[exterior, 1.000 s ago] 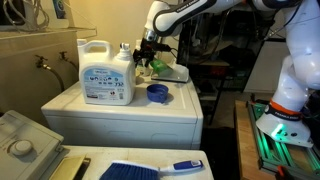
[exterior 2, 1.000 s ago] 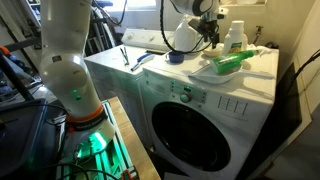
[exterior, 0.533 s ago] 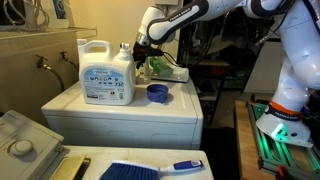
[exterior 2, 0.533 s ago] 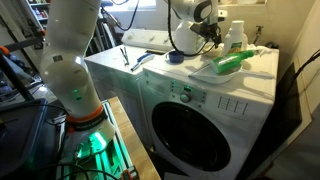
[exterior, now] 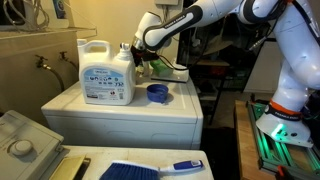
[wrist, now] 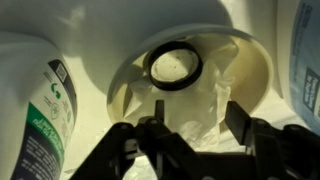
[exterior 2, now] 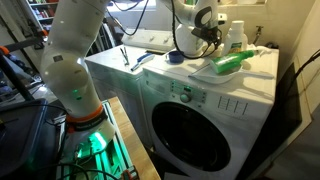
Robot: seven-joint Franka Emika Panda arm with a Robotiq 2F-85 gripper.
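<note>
Approach stage — we see the gripper (wrist: 195,122) over a black ring (wrist: 174,66) lying in a white bowl (wrist: 258,75) beside a detergent bottle (wrist: 40,110), jaws apart and empty. We judge the next move calls for a centred descent — fingers straddling the ring.

Glossy plastic jug (exterior: 106,78), matt plastic bowl (wrist: 252,70), smooth painted-metal washer (exterior: 180,108).

On your washer (exterior: 172,108) the jug (exterior: 106,73) stands at the left, with the cap (exterior: 157,93) just right of it, nearer the front edge. Behind the cap, the jaws hang over a dish (wrist: 256,72) with a ring (wrist: 174,66) lying in it. In the wrist view a bottle (wrist: 35,112) stands just left of the dish.
</note>
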